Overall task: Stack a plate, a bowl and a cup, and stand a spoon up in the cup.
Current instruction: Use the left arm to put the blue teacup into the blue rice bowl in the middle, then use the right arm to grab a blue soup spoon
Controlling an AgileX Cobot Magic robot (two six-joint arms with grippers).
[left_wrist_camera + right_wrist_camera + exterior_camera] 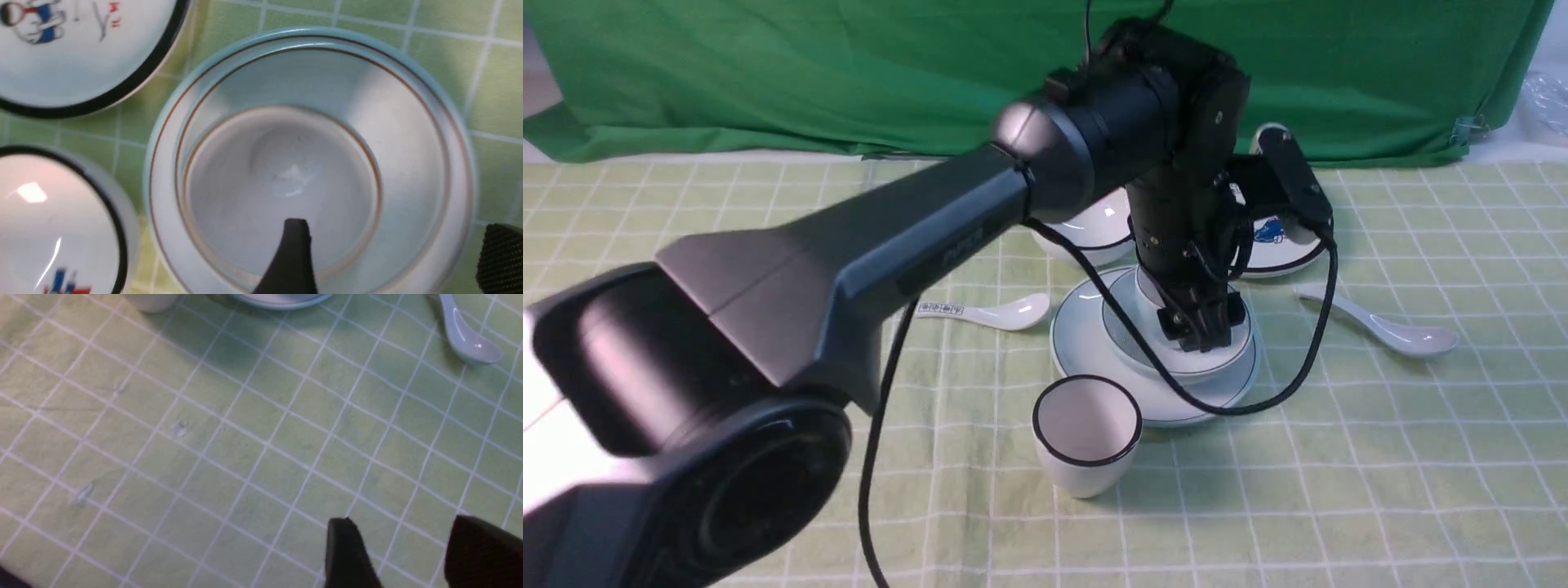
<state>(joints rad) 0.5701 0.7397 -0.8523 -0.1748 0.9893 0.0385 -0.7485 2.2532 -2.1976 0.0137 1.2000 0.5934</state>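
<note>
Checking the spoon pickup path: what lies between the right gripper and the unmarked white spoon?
Nothing in the way: the right wrist view shows only bare checked cloth between the right gripper and the spoon.

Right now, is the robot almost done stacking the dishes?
Nearly. Done: the bowl sits on the plate, and the cup stands in the bowl. In hand: the left gripper hangs open over the cup, both fingers clear of it. Left: the spoon lies on the cloth, not yet in the cup. The right gripper is open and empty.
</note>
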